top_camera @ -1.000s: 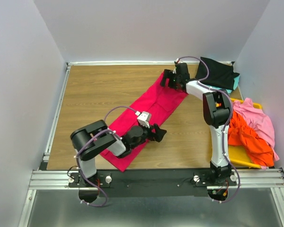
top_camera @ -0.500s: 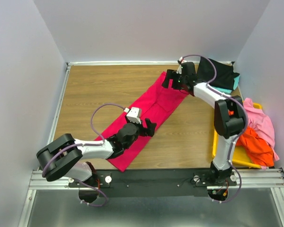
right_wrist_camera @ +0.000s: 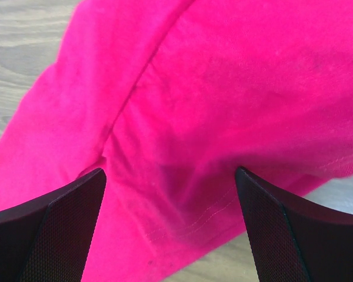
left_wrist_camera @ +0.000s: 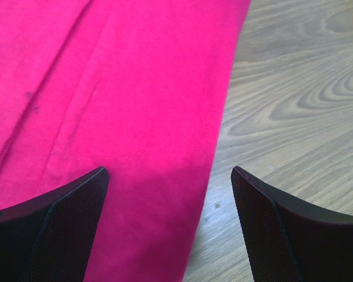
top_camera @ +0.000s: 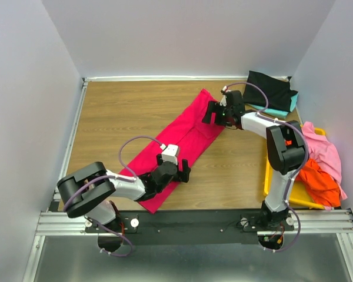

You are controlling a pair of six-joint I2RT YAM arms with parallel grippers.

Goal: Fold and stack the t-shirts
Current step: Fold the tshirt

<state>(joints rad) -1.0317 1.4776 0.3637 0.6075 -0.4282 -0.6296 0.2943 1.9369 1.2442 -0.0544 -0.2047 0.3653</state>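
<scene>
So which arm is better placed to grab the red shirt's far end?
Probably right: the right tool hovers open over the far end of the red shirt; the left tool is by its near end.

The top view looks down from high above and behind the arm bases, far enough off to take in the whole tabletop (top_camera: 123, 111) and both arms. The left wrist view sits close over the red shirt (top_camera: 188, 132), facing down on one long edge near its near end, with bare wood beside it and its own fingers (left_wrist_camera: 59, 229) in the lower corners. The right wrist view is just as close, facing down on the shirt's far end. All three views share the shirt.
</scene>
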